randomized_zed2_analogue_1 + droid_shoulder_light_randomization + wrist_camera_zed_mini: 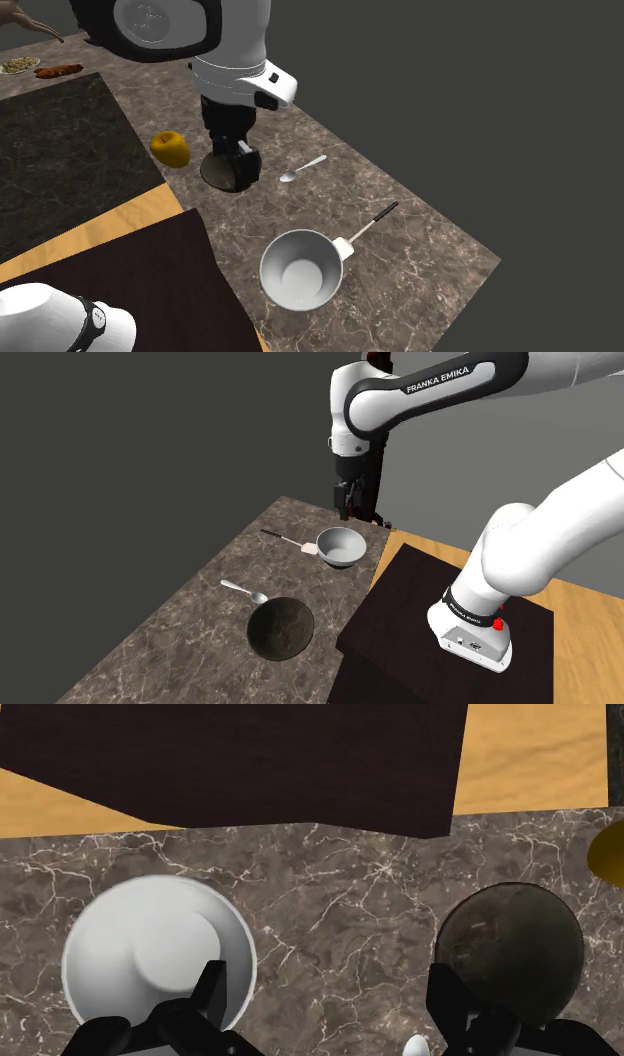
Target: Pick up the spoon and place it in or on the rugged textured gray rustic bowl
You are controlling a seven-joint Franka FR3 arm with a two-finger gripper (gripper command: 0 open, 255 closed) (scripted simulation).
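You are looking at a gripper (326, 979) hanging released, fingers wide apart on nothing, and its arm is hiding part of the dark rough bowl (213, 176) in the second exterior view. In the shoulder view the spoon (245, 592) is lying at the bowl's ten o'clock, just apart, with bare marble counter (150, 642) stretching open toward nine o'clock.

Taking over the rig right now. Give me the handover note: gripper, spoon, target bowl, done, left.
Gripper: open, holding nothing, raised above the marble counter.
Spoon: lying flat on the counter close to the dark rough bowl, not in it.
Smooth white bowl, with a black-handled spatula next to it, is not the target.
Done: nothing.
Left: descend on the spoon, grasp, lift, set it in the dark rough bowl.
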